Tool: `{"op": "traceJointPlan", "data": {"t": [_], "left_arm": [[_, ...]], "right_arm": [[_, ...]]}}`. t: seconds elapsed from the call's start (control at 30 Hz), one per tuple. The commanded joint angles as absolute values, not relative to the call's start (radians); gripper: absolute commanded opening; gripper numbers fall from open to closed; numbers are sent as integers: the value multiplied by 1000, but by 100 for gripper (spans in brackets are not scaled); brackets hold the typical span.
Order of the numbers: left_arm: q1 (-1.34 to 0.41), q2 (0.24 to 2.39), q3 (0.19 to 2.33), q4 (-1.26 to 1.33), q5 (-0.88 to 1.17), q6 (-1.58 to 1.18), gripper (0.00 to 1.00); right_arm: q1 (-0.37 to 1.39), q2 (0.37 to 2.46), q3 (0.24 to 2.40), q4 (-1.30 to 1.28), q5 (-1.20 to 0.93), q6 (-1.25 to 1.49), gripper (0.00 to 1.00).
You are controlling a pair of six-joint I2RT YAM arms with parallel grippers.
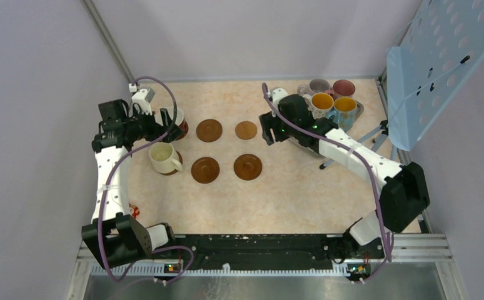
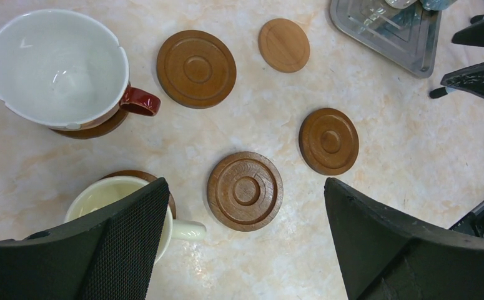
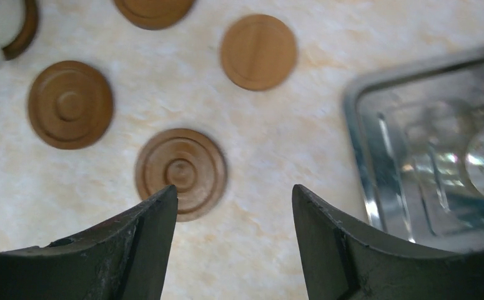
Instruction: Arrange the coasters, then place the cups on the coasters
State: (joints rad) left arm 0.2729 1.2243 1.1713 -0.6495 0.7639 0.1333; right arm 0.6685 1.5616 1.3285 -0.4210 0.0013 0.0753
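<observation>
Wide-spread black fingers (image 2: pixel 127 244) of the left claw (image 2: pixel 244 187) fill the bottom of the left wrist view, gripping nothing and touching nothing. That claw hangs over the left end of the worktop (image 1: pixel 289 200), with one finger above the cream mug (image 2: pixel 111 194). The right claw (image 3: pixel 234 190) is parted too and empty, hovering over the worktop between the near-right coaster (image 3: pixel 181 172) and the silver tray (image 3: pixel 359 156).

The worktop is a pale marbled sheet of cream and peach. Plain lilac-grey walls close it in, and a pale blue perforated board (image 1: pixel 439 62) leans in at the right.

Six coasters (image 1: pixel 208 130) lie flat in two rows of three. The left pair each carry a cup: the cream mug in the near row and a white mug (image 2: pixel 55 62) with a dark red handle in the far row. Both stand upright, mouths up, handles pointing right toward the bare coasters. Of those four, three are glossy dark with centre rings, and the lighter coaster (image 1: pixel 246 130) sits at the far right of the far row.

Four more cups stand upright, bunched on the tray in the far right corner: two orange-lined mugs (image 1: pixel 321 102), a lilac-grey mug (image 1: pixel 318 85) and a pink mug (image 1: pixel 343 87).
</observation>
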Motion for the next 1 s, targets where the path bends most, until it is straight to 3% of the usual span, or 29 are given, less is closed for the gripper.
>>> {"op": "traceJointPlan", "data": {"t": [0.0,0.43,0.97], "left_arm": [[274,1179,1164,-590,748,119,99],[273,1165,1147,-562,742,94,99],[273,1177,1149,-555,751,93,99]], "right_arm": [[591,1436,1164,-298,215,140,65],[402,1484,1123,-212,505,325,60],[240,1626,1120,-47,254,222,66]]}}
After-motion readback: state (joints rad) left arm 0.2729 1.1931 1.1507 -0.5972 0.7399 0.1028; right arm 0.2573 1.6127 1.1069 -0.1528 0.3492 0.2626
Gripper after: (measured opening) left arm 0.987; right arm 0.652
